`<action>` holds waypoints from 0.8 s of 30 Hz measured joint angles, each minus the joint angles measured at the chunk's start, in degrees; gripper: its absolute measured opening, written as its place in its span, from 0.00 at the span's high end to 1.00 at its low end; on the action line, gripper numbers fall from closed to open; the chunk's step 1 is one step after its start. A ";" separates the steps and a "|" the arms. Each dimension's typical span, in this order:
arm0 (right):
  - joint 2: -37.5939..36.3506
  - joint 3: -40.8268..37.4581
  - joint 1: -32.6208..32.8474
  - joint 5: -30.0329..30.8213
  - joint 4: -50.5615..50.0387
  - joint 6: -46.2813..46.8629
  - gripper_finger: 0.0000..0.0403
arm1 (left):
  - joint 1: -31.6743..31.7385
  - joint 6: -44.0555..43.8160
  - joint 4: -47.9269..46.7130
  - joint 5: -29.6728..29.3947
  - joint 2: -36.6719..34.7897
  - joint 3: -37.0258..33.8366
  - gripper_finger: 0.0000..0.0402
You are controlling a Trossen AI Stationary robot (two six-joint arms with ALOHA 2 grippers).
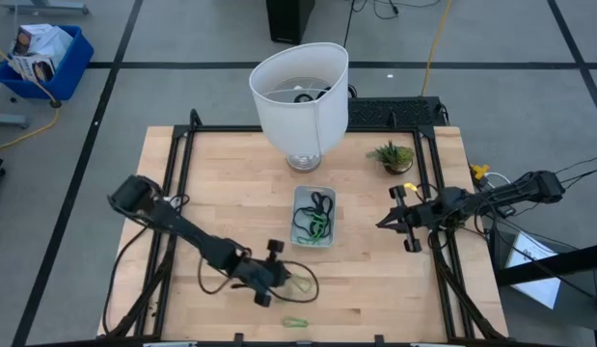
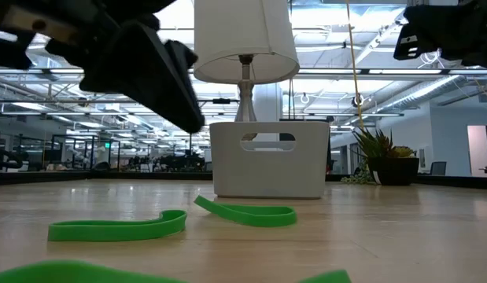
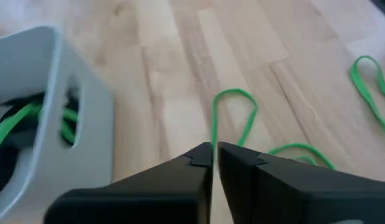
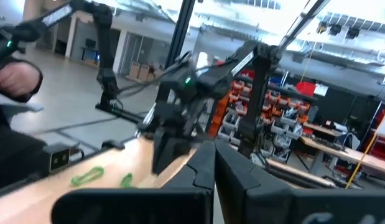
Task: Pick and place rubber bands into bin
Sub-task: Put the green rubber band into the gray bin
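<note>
Two grippers: left gripper [image 1: 290, 280] jaws nearly shut, empty; right gripper [image 1: 383, 223] jaws clenched, empty.

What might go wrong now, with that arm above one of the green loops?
1. The left arm's jaws seem to pinch the thin light-green rubber band only at their very tips, so it may slip out on the way.
2. Its floppy loop lies on the table and, once lifted, could catch on the wall of the clear pale plastic bin rather than drop inside.
3. Another light-green rubber band lies near the wooden table's front edge; a sweep might knock it off.
</note>
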 joint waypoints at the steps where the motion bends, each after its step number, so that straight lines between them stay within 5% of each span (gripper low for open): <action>1: 0.00 0.00 0.00 0.00 0.73 0.33 1.00 | 0.00 0.68 -0.65 -0.01 1.26 1.24 0.90; 14: 0.04 -0.03 0.00 0.05 2.94 0.94 1.00 | 0.72 5.92 -1.80 6.67 10.07 9.03 0.53; 24: 0.02 -0.03 0.00 0.07 3.72 -1.29 1.00 | 3.79 2.81 -3.51 9.12 14.70 9.34 0.55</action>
